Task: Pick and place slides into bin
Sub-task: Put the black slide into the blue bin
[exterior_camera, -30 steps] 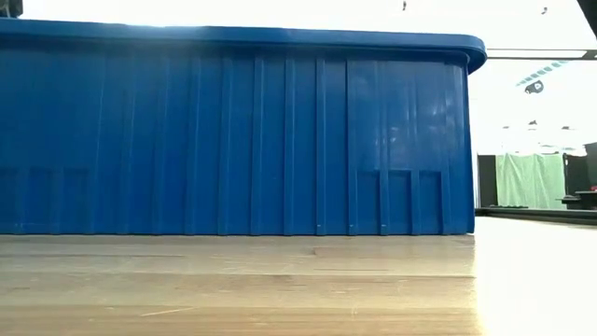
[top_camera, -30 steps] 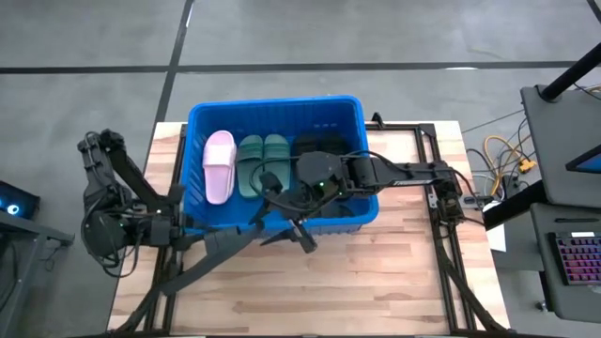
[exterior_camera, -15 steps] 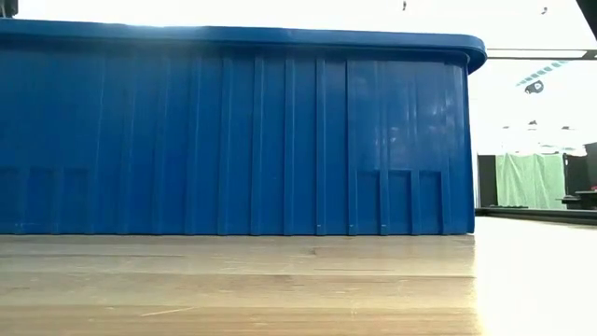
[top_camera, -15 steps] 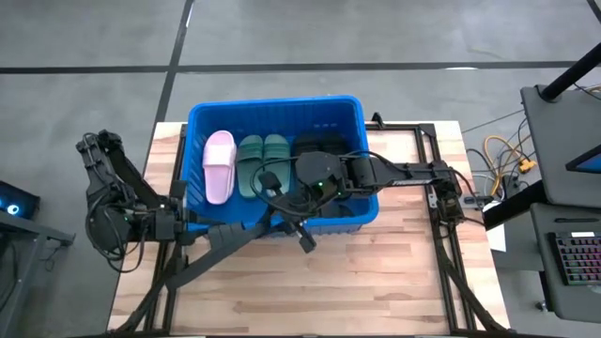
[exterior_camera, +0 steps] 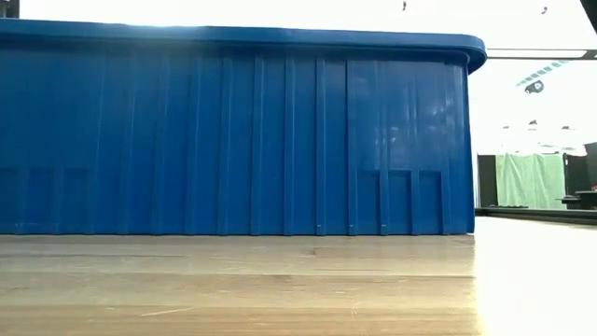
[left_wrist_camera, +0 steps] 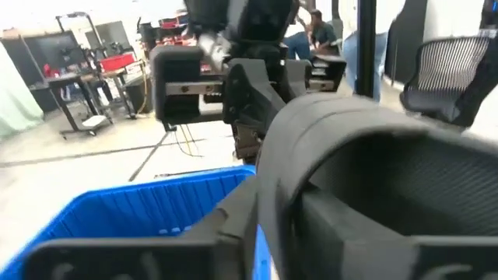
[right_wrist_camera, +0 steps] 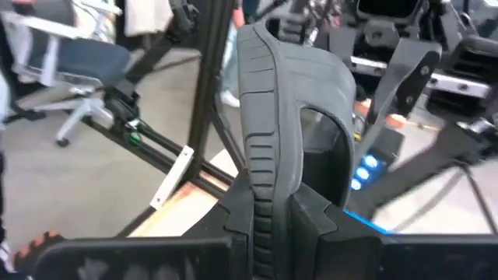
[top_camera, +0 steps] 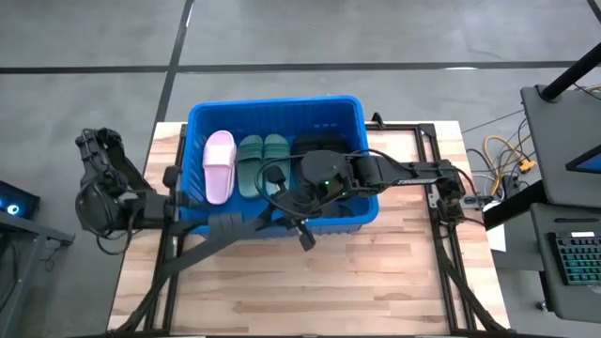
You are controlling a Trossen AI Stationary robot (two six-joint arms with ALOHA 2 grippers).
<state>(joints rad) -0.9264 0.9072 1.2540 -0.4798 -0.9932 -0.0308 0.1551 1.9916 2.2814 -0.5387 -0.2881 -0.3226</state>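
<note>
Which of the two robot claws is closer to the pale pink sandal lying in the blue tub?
The left one. The left gripper and right gripper meet over the bin near its front wall, the left just in front of the pink slide, the right farther right; the left looks slightly nearer.

We see the bin [exterior_camera: 233,131] filling most of the frame, its ribbed blue wall and thick rim standing on the wooden table [exterior_camera: 280,289]; bright room beyond, green curtain [exterior_camera: 534,180] at right.

A robotics lab or workshop: a pale butcher-block wooden tabletop [top_camera: 376,282] stands on a grey concrete floor [top_camera: 94,56]; beside its right edge sits a desk with a backlit keyboard [top_camera: 575,255] and loose yellow cables [top_camera: 502,150]. Behind it are black mesh office chairs [left_wrist_camera: 447,70], cluttered workbenches [left_wrist_camera: 85,85] and seated people [left_wrist_camera: 315,31].
</note>
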